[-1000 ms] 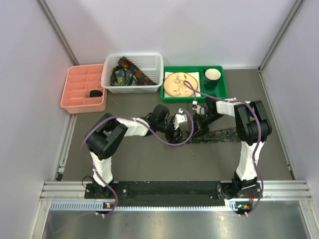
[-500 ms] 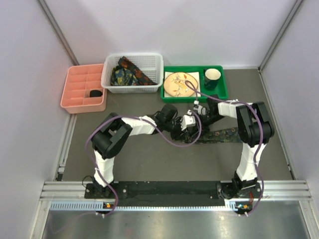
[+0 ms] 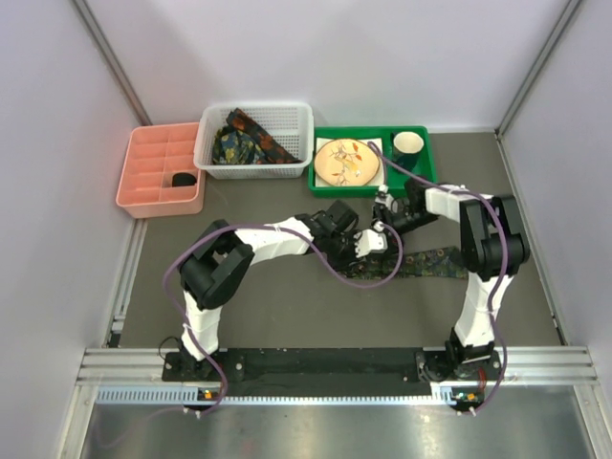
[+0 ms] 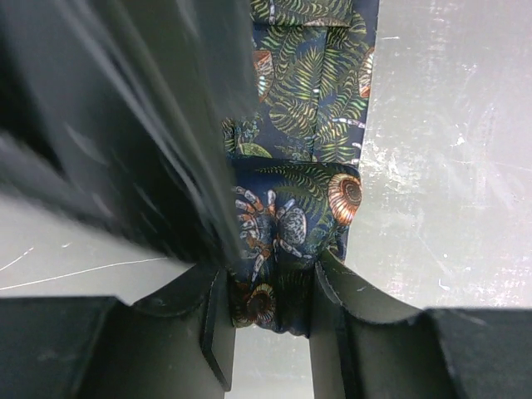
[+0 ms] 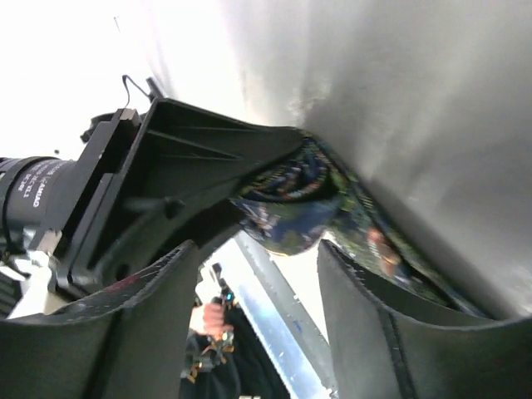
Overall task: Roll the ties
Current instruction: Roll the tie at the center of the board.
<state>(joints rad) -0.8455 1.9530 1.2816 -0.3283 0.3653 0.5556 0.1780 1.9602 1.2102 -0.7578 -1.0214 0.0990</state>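
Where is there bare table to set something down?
Bare table along the near side, between the tie and the arm bases, and in front of the pink organiser. Crowded mid-table: left gripper and right gripper meet at the tie's rolled end.

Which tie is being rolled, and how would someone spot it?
On the grey table, look just in front of the green tray. The flat tie stretches right from the left gripper, which pinches its rolled end. Unlike the bundled ties heaped in the white basket, it lies alone on the tabletop.
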